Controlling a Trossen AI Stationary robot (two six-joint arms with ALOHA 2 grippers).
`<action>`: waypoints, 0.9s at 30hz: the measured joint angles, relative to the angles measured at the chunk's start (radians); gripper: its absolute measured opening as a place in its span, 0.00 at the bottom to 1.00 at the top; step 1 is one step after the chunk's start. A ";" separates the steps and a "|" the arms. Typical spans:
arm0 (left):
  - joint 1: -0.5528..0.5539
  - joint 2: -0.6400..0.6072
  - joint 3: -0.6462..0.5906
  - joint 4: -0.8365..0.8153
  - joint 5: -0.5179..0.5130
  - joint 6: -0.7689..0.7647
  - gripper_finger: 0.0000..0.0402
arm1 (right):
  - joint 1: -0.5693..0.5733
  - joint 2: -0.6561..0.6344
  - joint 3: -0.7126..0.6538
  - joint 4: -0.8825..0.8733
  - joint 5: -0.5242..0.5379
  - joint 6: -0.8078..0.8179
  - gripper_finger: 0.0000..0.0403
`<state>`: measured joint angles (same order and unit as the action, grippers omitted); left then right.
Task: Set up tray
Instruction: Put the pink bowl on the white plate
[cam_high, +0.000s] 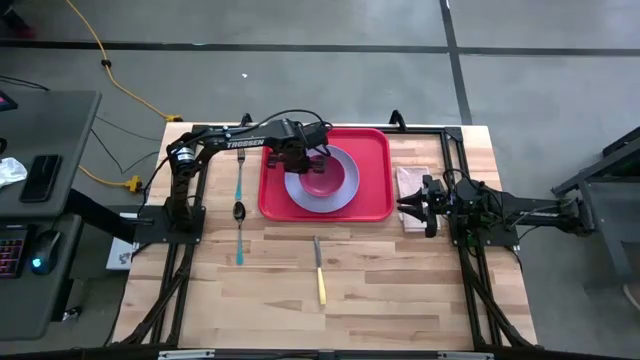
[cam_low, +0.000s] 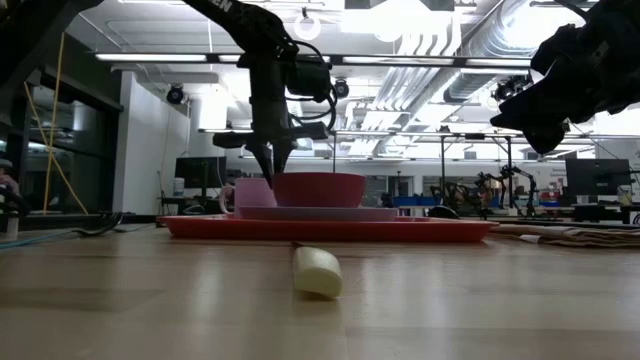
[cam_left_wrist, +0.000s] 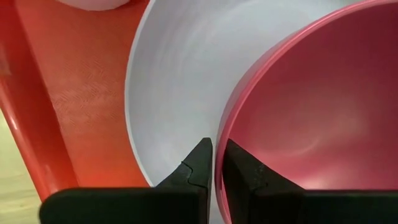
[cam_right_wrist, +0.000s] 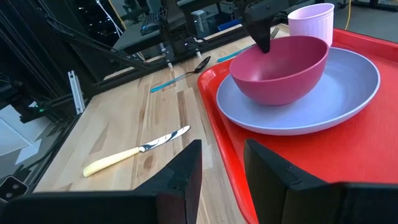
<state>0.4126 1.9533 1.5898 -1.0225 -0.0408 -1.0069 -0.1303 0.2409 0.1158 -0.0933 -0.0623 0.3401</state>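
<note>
The red tray (cam_high: 375, 200) lies at the table's far middle. On it rests a lavender plate (cam_high: 300, 195), and a dark pink bowl (cam_high: 330, 180) stands on the plate. A pale pink cup (cam_right_wrist: 311, 22) stands on the tray beside the plate, under my left arm. My left gripper (cam_left_wrist: 216, 148) points down over the bowl's far-left rim and is shut on it. At the table's right side my right gripper (cam_right_wrist: 221, 168) hangs above the table, open, with nothing between its fingers. My left gripper holds the bowl's rim (cam_left_wrist: 225, 121) at its far-left side, one finger (cam_left_wrist: 242, 168) inside the bowl and one finger (cam_left_wrist: 199, 162) outside. The fingers come from above, pointing down. The bowl stands upright with its base on the plate (cam_low: 315, 212).
A teal-handled fork (cam_high: 240, 175) and spoon (cam_high: 239, 212) lie left of the tray. A yellow-handled knife (cam_high: 319, 272) lies nearer the front, on bare wood. A napkin (cam_high: 410, 185) lies right of the tray, by my right gripper.
</note>
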 joint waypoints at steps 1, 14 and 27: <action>0.000 0.000 0.000 0.000 0.000 0.001 0.16 | 0.000 0.000 0.000 0.000 0.000 0.001 0.24; 0.000 0.000 0.000 0.002 -0.003 0.034 0.16 | 0.000 0.000 0.000 0.000 0.000 0.003 0.24; 0.000 0.000 0.000 0.003 -0.002 0.033 0.16 | 0.000 0.000 0.000 0.000 -0.002 0.018 0.24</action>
<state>0.4124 1.9533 1.5898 -1.0193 -0.0432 -0.9741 -0.1302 0.2409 0.1162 -0.0933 -0.0639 0.3580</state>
